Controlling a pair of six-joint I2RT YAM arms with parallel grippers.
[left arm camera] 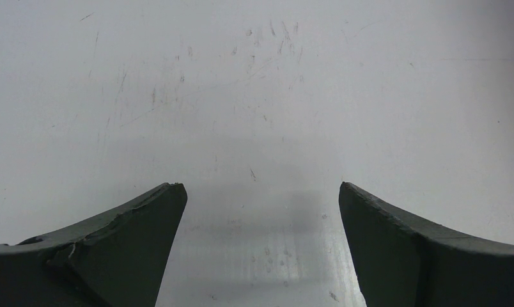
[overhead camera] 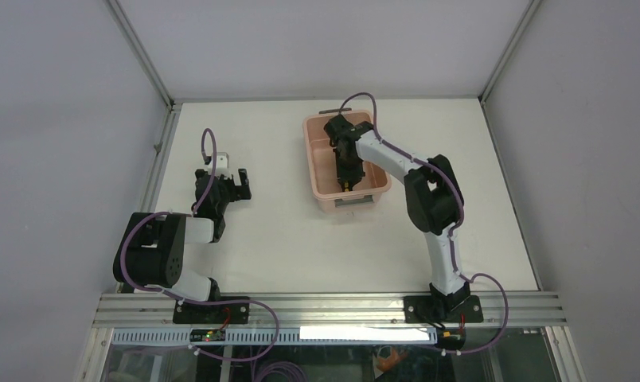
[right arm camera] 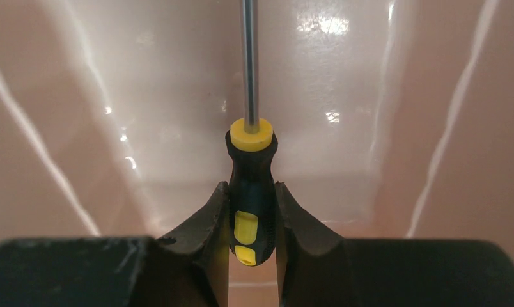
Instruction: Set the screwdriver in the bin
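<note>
— What does the screwdriver (right arm camera: 251, 167) look like from the right wrist camera?

— Slim. The handle is black with a flat yellow collar where the shaft begins and two yellow insets lower down the grip. The shaft is thin grey metal; it runs straight away from the handle and passes out of the top of the picture, so its tip is not visible.

— And who has it?

— The right gripper (right arm camera: 251, 188). Its two dark fingers are drawn in close, one pressed on each side of the black handle, just below the collar.

— Where does that put it?

— Inside the bin (overhead camera: 320, 173). The wrist view is filled with glossy salmon-pink walls and floor around the tool. From above, the right arm reaches down into the tub, in its nearer half, with a speck of yellow showing under the fingers. I cannot tell whether the screwdriver touches the floor of the tub.

— The other arm?

— The left gripper (left arm camera: 259, 187) is spread wide with nothing between its fingers, only scuffed white table (overhead camera: 285, 239) below. It sits on the left side, well apart from the bin.
</note>
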